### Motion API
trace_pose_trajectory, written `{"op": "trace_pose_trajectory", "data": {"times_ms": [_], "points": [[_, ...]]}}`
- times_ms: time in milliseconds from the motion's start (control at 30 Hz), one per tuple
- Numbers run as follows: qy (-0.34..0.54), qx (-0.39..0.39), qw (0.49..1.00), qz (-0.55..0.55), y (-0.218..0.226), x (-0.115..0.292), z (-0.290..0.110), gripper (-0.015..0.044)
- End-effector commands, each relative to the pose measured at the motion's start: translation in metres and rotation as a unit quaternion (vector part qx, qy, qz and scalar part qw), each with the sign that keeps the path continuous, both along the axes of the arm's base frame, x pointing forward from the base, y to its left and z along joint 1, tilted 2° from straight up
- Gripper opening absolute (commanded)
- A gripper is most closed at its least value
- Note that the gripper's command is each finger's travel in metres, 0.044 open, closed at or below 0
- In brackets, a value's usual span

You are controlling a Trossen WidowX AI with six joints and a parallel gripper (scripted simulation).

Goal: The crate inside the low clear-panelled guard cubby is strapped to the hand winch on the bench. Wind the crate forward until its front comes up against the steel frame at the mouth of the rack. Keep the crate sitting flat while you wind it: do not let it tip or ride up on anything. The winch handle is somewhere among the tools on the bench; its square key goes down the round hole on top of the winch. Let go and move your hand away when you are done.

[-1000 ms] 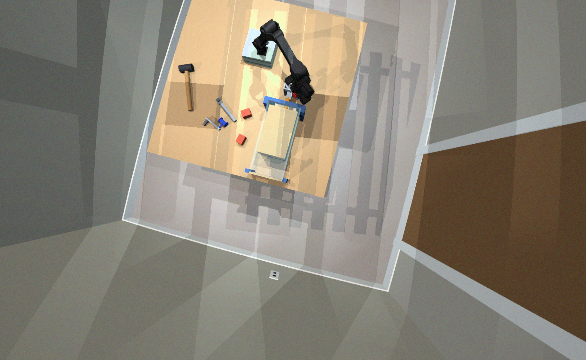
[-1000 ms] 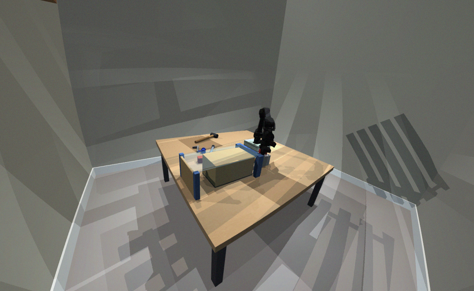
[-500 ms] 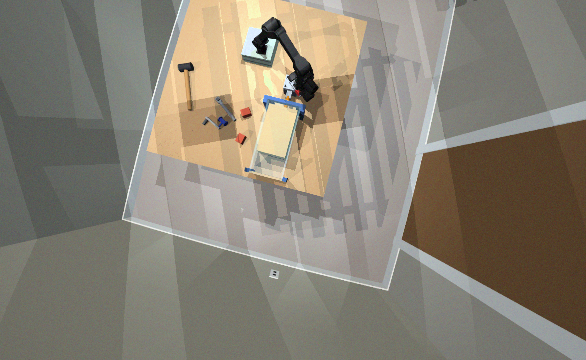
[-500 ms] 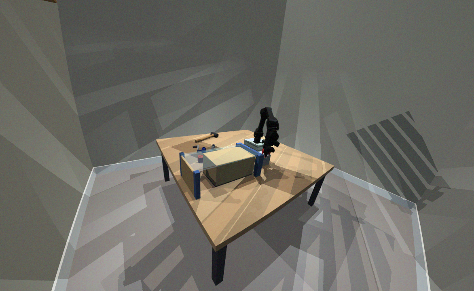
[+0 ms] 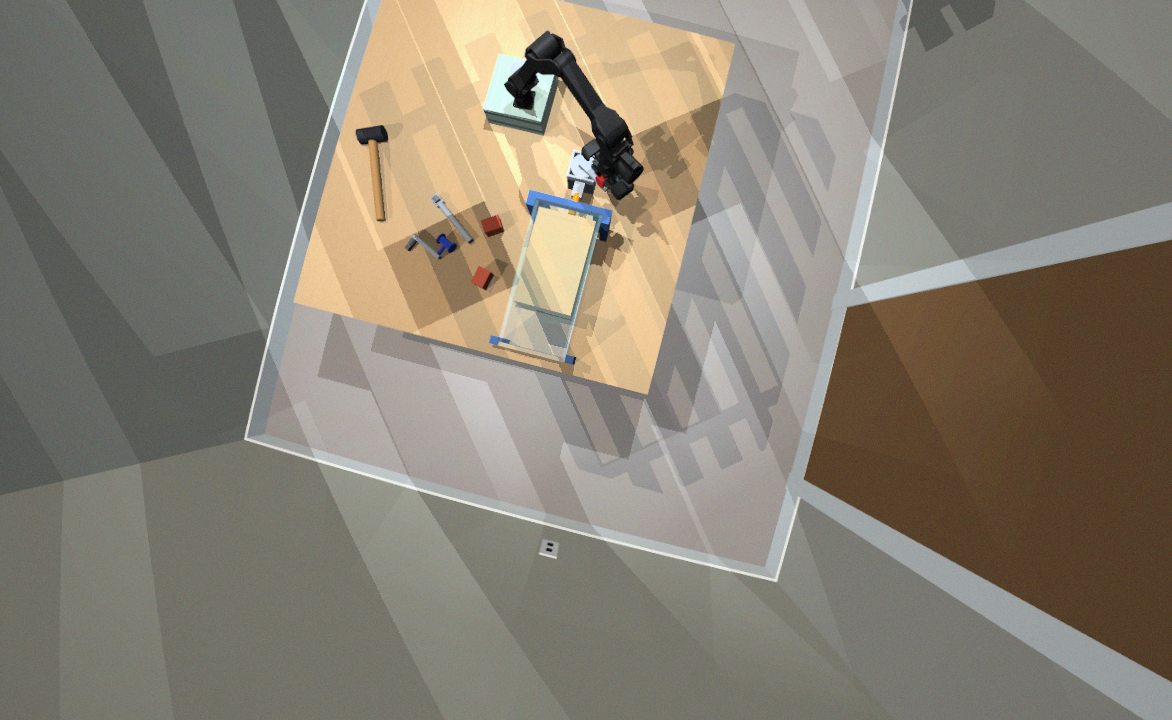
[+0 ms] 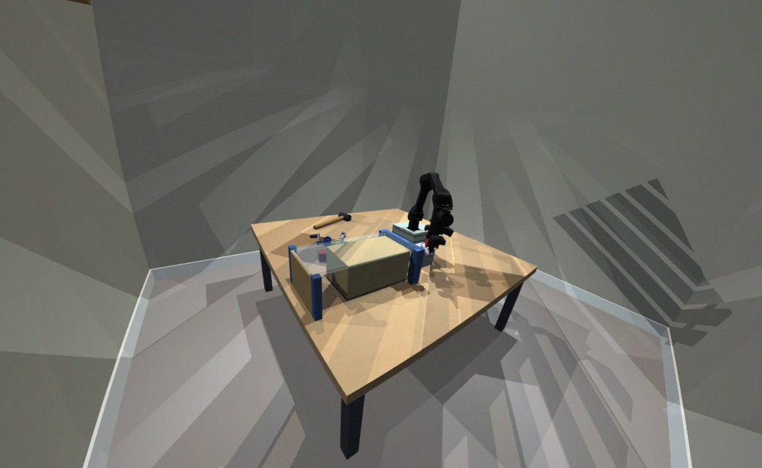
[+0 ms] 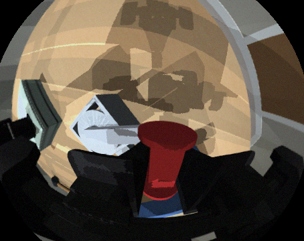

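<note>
At the mouth of the rack, beside the blue steel frame (image 5: 565,201), the gripper (image 7: 163,201) is closed on the red knob (image 7: 167,156) of the winch handle (image 5: 592,179), above the white winch (image 5: 579,167). Behind the frame, the tan crate (image 6: 366,264) sits flat under the clear guard cubby (image 5: 518,308). Farther left on the bench (image 5: 348,268) lie a hammer (image 5: 376,174) and two red blocks (image 5: 492,224).

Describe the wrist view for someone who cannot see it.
The end effector is shut on a red knob, the winch handle's grip. Just beyond sits the pale square winch on the wooden bench.
</note>
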State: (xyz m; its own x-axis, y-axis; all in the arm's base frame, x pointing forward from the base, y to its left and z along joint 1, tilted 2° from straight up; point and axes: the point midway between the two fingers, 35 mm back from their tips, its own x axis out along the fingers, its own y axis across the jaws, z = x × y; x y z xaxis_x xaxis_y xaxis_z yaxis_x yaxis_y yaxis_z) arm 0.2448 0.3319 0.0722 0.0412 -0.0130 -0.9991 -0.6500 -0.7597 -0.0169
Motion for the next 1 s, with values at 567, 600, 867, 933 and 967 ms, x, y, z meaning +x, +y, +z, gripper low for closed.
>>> {"op": "trace_pose_trajectory", "data": {"times_ms": [567,600,867,933,967], "points": [[0.018,0.007,1.0,0.016,0.016,-0.051,0.0,0.0],[0.018,0.007,1.0,0.016,0.016,-0.053,0.0,0.0],[0.019,0.007,1.0,0.016,0.015,-0.066,-0.001,0.0],[0.019,0.007,1.0,0.016,0.015,-0.069,-0.001,0.0],[0.019,0.007,1.0,0.016,0.014,-0.07,-0.001,0.0]]}}
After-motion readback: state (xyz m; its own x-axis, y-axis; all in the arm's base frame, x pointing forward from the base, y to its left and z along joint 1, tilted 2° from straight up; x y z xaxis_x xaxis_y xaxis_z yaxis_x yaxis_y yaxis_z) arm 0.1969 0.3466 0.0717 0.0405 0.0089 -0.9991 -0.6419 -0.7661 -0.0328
